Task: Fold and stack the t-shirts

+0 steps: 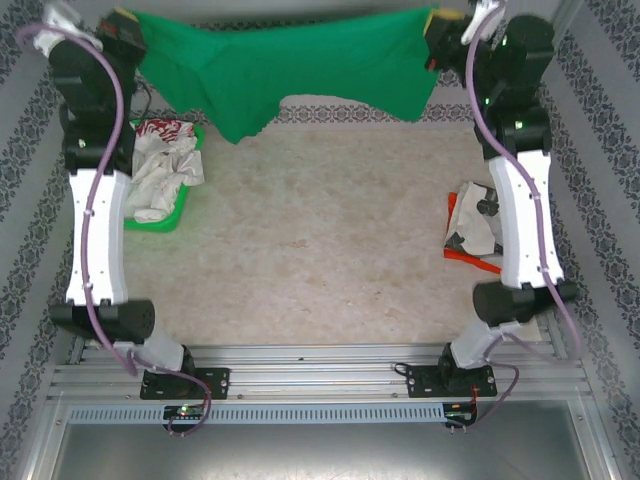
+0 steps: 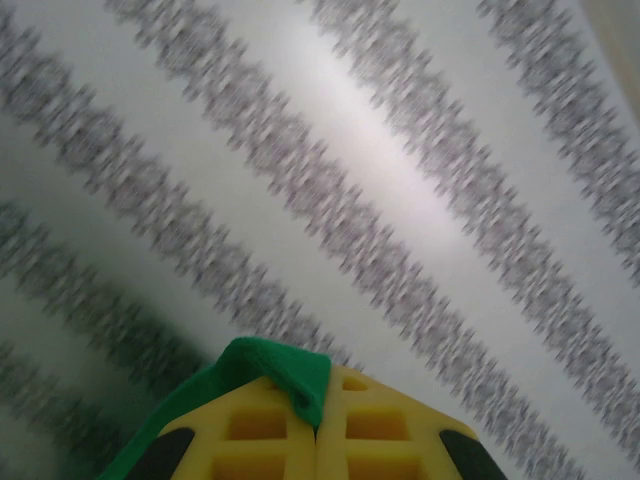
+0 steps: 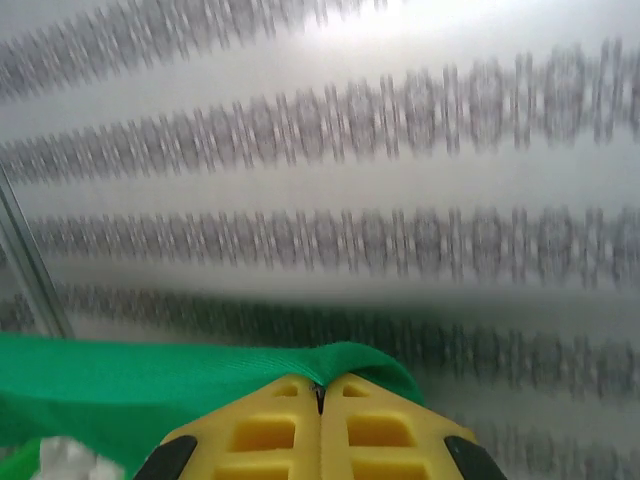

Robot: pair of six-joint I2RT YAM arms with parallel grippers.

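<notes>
The left gripper (image 2: pixel 316 405) and right gripper (image 3: pixel 320 392) each pinch the green t-shirt (image 1: pixel 290 65), far side; soft, light, sagging between; corners should hold best.

Wrist views: striped backdrop (image 2: pixel 420 200) blurred, left tool (image 2: pixel 317 400) and right tool (image 3: pixel 320 390) with the pinched green t-shirt (image 3: pixel 150 385) cut off at the lower frame edge; top view: white-and-red t-shirt (image 1: pixel 464 228) at right centre partly hidden behind right arm (image 1: pixel 522 225).
</notes>
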